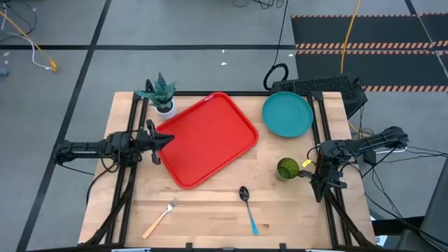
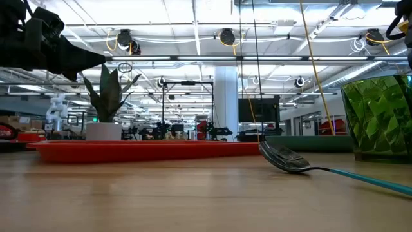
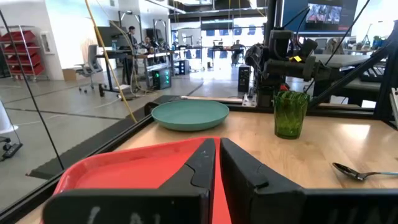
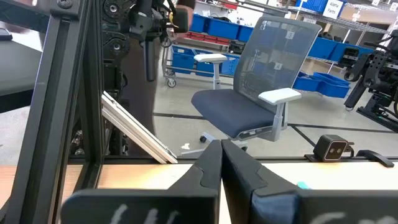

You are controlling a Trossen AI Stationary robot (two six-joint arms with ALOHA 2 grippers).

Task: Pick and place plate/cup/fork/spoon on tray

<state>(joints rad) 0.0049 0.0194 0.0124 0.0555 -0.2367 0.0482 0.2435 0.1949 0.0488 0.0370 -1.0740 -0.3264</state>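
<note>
Nearest the front table edge lie the fork and spoon. Left to right: the left gripper, fingers nearly together and holding nothing, hovers over the left edge of the red tray, pointing right across it. The tray sits turned diagonally, empty, with a potted plant just beside its far-left edge. The fork's long axis runs diagonally, tines toward the tray; the spoon lies nearly front-to-back, bowl toward the tray, blue handle toward the front. Bare wood separates both from the tray. The teal plate rests at the far right. The green cup stands upright just beside the right gripper, whose fingers are closed and empty, near the right table edge.
</note>
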